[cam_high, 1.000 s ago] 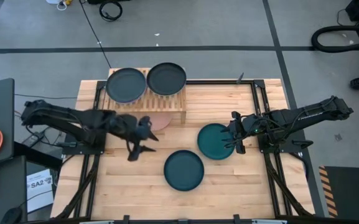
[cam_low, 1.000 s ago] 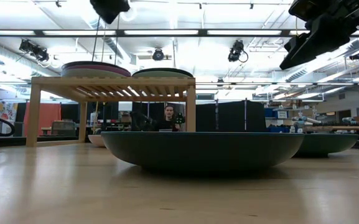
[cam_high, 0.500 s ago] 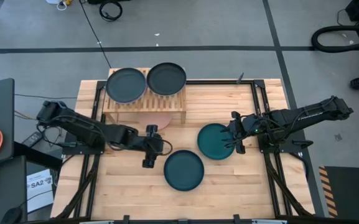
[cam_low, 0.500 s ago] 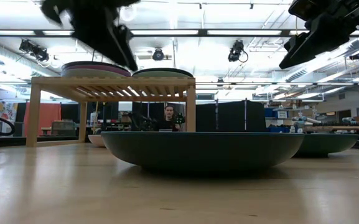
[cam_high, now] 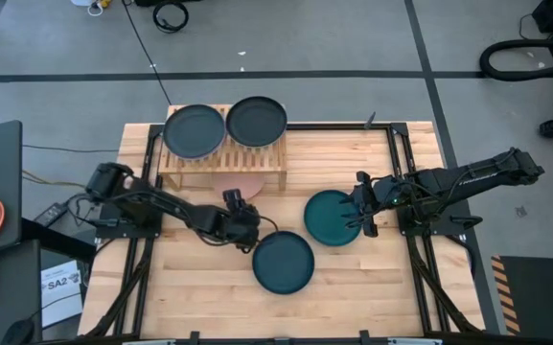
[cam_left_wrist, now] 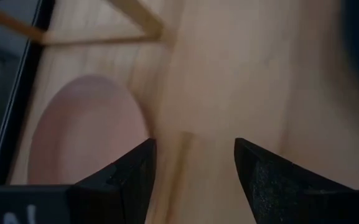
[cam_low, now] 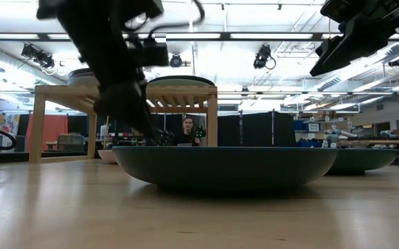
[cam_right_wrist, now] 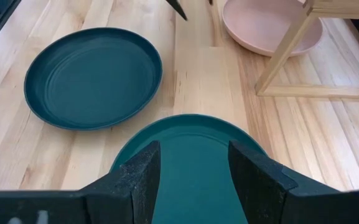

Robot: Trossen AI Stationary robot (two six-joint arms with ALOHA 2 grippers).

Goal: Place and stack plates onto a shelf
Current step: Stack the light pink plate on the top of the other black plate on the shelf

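1. High view: the left gripper (cam_high: 245, 233) reached low over the bench (cam_high: 353, 287), just beside the dark teal plate (cam_high: 283, 262); the right gripper (cam_high: 360, 204) hung at the edge of the green-teal plate (cam_high: 331, 218). Two dark plates (cam_high: 195, 130) sat on the shelf (cam_high: 257, 158), a pink plate (cam_high: 245, 184) under it
2. Low view: the left arm (cam_low: 113, 76) stood before the shelf, behind the dark teal plate
3. Left wrist view: the left gripper's fingers (cam_left_wrist: 129, 177) stood apart, holding nothing, the pink plate nearby
4. Right wrist view: the right gripper's fingers (cam_right_wrist: 139, 174) stood apart and empty over the green-teal plate
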